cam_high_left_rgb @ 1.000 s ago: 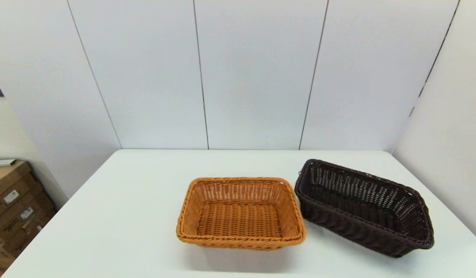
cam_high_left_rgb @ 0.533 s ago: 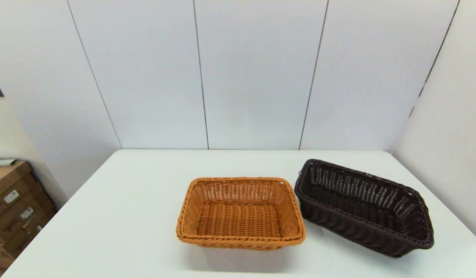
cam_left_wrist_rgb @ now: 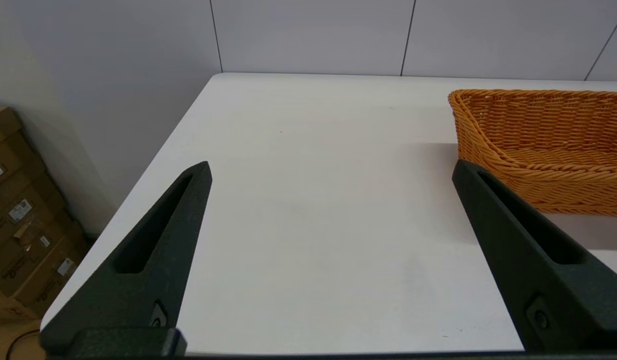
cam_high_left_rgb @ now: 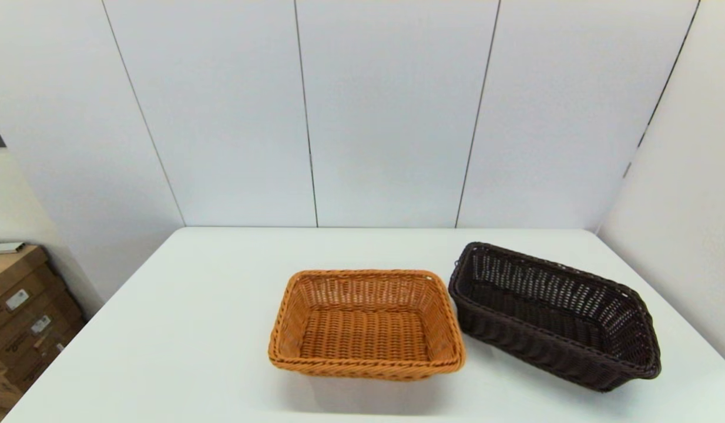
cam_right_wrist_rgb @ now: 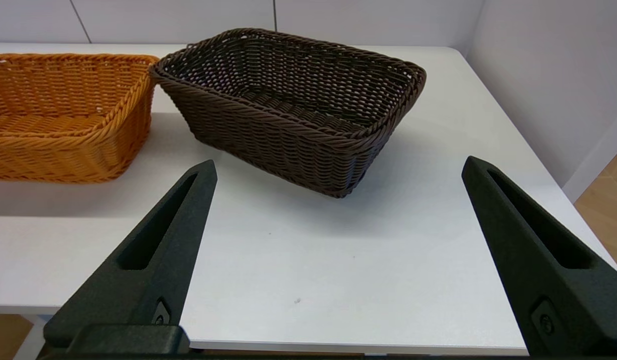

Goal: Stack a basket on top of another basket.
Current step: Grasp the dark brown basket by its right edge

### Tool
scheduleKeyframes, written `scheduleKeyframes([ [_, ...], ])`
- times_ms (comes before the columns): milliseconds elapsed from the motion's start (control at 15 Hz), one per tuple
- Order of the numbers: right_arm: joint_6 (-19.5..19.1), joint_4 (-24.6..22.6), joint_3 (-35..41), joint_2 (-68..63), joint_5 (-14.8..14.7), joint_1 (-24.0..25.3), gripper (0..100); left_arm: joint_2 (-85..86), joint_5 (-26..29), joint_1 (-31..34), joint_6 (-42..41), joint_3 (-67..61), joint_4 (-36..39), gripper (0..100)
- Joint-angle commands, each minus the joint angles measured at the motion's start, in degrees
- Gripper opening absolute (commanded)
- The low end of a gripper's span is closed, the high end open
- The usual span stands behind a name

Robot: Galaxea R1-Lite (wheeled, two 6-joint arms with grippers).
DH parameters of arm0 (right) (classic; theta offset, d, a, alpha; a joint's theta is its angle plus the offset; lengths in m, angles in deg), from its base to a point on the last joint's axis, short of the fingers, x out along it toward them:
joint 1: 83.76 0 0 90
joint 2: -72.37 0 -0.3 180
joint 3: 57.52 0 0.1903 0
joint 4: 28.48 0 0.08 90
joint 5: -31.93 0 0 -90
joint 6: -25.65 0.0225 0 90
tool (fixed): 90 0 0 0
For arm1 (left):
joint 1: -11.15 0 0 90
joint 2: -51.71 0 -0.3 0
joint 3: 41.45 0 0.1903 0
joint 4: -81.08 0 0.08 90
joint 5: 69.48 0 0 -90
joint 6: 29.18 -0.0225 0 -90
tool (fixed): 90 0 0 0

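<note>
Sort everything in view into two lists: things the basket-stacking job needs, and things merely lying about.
Needed: dark brown basket; orange-tan basket; right gripper, open near the table's front edge; left gripper, open.

Lying about: cardboard boxes beside the white table.

One dark basket (cam_high_left_rgb: 550, 314), one orange basket (cam_high_left_rgb: 365, 323)

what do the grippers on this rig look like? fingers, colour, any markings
Both match: each of the left gripper and right gripper has two long matte black fingers, wedge-shaped and tapering to a blunt tip, with a slot recessed along the inner face and a small round fastener near the base. No markings or cables show.
</note>
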Motion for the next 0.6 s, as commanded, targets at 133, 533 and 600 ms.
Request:
scheduleKeyframes([
  [133, -0.86, 0.04, -0.01, 0.01, 0.41, 0.02, 100, -0.01, -0.05, 0.01, 0.06, 0.00, -0.05, 100],
  [533, 0.64, -6.47, -3.88, 0.01, 0.33, -0.06, 100, -0.01, -0.05, 0.01, 0.06, 0.00, 0.04, 100],
  [600, 0.55, -5.68, -5.55, 0.01, 0.85, -0.06, 100, -0.01, -0.05, 0.01, 0.06, 0.00, 0.04, 100],
])
